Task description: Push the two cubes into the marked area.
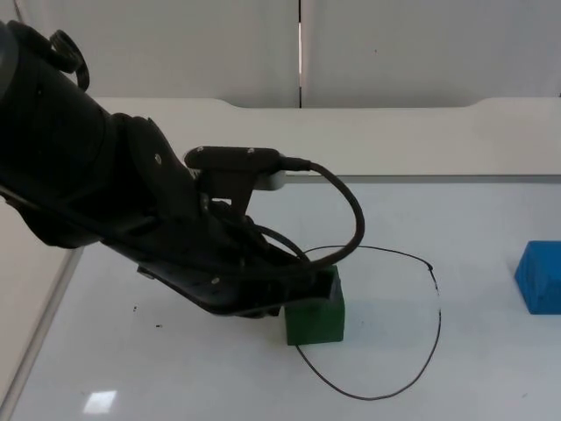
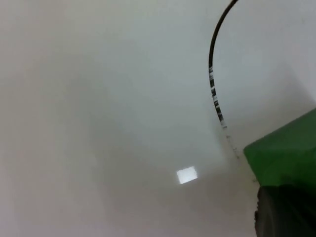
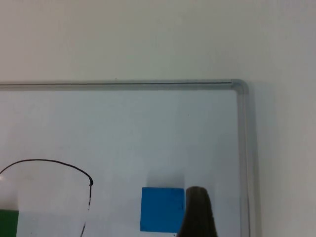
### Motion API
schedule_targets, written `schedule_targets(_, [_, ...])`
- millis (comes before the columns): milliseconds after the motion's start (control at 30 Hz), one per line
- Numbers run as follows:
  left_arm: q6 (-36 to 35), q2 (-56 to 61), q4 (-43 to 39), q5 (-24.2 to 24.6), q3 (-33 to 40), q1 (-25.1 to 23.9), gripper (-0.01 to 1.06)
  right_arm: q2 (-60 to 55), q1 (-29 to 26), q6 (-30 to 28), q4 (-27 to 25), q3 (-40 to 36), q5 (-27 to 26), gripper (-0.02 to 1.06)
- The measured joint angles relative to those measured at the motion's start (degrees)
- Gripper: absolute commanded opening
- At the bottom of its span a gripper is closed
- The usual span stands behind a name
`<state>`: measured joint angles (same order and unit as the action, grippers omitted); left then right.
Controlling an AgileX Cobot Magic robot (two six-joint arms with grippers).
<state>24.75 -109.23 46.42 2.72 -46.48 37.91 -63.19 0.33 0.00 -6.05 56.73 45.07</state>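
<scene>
A: Where is the left gripper (image 1: 323, 289) being seen?

B: It is being seen in the top view at the end of the black left arm, low over the white board surface (image 1: 219, 368), pressed against the small green cube (image 1: 316, 317). The cube is lying just beyond and below its tip, touching it on the side facing the arm.

A: And how are its fingers being held?

B: That cannot be told; the tip is being hidden by the arm and by the cube. In the left wrist view one black fingertip (image 2: 286, 212) is being shown right against the green cube (image 2: 286, 153).

A: Where is the green cube lying against the marked area?

B: The hand-drawn black outline (image 1: 436, 307) is being crossed by it: the cube is sitting on the loop's near-arm edge, partly inside. The rest of the loop is stretching away from the left gripper, on the cube's far side. The same black outline (image 2: 214, 84) is being seen curving just beside the cube from the left wrist.

A: And the other cube?

B: The small blue cube (image 1: 539, 277) is lying outside the loop, well apart from the left gripper, beyond the outline's far side. From the right wrist the blue cube (image 3: 162, 209) is being shown just beside the right gripper's dark fingertip (image 3: 198, 212), near the board's metal-framed edge (image 3: 243, 148). Whether the right gripper is spread or closed cannot be told.
</scene>
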Motion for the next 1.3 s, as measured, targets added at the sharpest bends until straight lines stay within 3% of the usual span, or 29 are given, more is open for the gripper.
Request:
schedule_targets(1000, [-0.54,-2.26,-0.05,-0.47,-2.57,3.84,0.00,0.00,0.00,0.00,0.00,0.00,0.00,0.56])
schedule_targets(1300, [-0.54,-1.57,-4.01,-0.02,-2.59,3.84,0.00,0.00,0.00,0.00,0.00,0.00,0.00,0.56])
